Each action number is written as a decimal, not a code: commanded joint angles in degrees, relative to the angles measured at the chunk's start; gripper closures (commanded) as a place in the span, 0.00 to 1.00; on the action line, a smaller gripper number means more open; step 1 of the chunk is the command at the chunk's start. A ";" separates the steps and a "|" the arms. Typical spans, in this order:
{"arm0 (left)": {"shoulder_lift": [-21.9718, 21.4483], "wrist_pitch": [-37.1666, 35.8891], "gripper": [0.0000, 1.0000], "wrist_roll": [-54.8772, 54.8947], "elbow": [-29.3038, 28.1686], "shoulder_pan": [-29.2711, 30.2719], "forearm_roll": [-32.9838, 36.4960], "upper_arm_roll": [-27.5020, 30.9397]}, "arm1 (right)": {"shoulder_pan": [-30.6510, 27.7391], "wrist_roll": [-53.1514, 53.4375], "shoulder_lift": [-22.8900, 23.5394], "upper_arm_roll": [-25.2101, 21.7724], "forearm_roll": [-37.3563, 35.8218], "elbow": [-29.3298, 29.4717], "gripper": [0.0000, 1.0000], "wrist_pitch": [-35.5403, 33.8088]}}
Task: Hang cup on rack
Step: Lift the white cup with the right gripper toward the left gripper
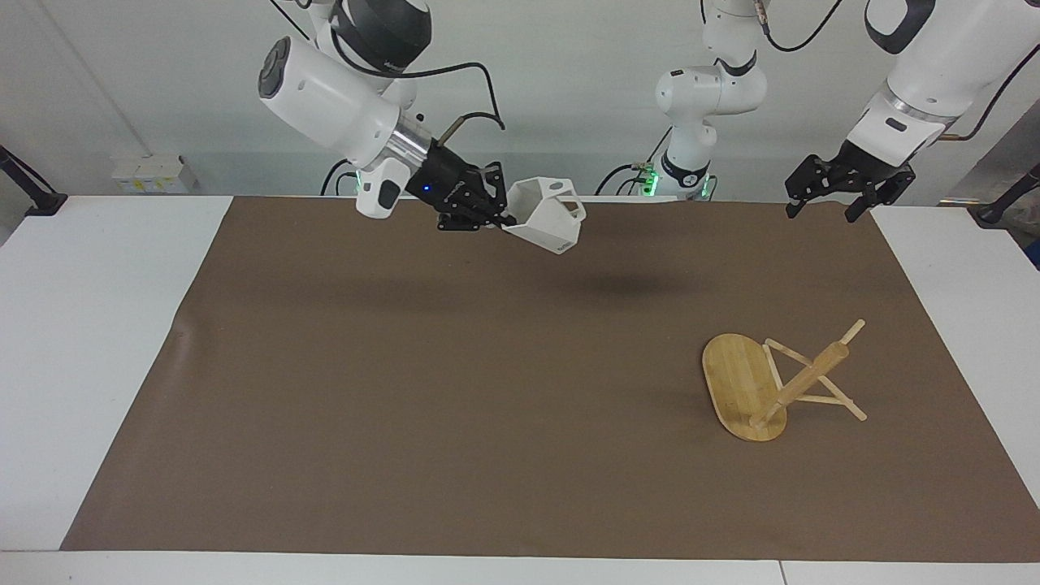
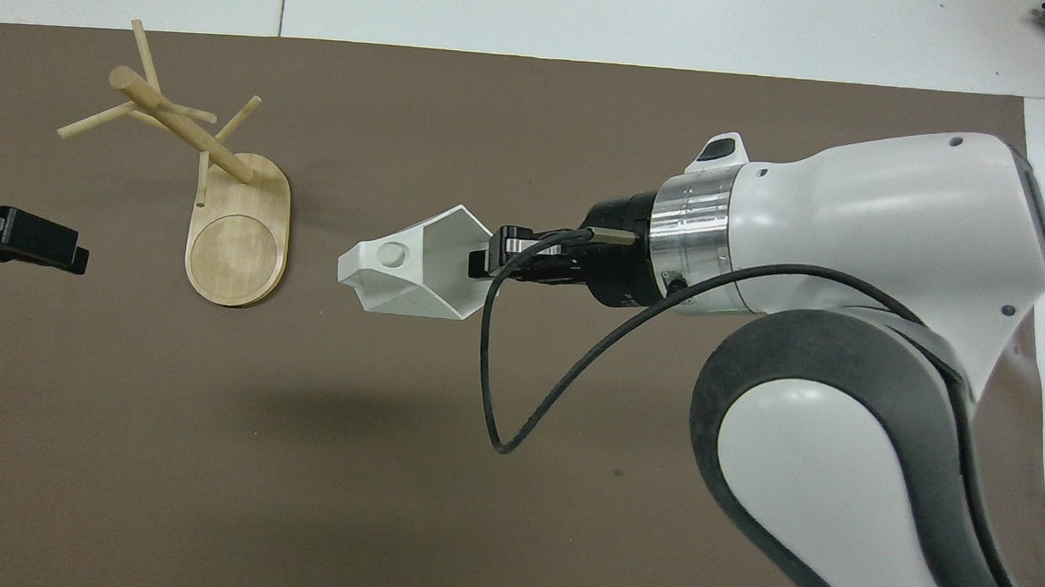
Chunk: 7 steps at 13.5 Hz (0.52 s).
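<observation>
Left gripper (image 1: 827, 199) waits with jaws spread over the brown mat's (image 1: 455, 390) edge. The rack (image 1: 772, 382) stands on its oval base toward that arm's end of the tabletop (image 1: 89, 341). Right gripper (image 1: 496, 218), jaws pinching the cup's (image 1: 546, 214) rim, holds it tilted, high over the mat's middle.

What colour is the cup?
Plain matte white; the cup shows best in the overhead view.
</observation>
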 commanded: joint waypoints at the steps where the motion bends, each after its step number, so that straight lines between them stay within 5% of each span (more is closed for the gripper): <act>1: -1.23 -0.08 0.00 2.50 -1.01 -0.47 0.97 -0.67 | 4.21 4.68 1.63 0.19 2.46 1.04 1.00 6.87; 3: -2.10 2.99 0.00 11.35 -3.37 -1.43 0.44 -1.20 | 8.35 8.47 3.65 0.19 2.47 1.13 1.00 14.95; 7: -3.25 7.31 0.00 32.25 -6.11 -2.06 -4.72 -0.94 | 9.07 9.37 3.93 0.19 2.47 1.22 1.00 16.57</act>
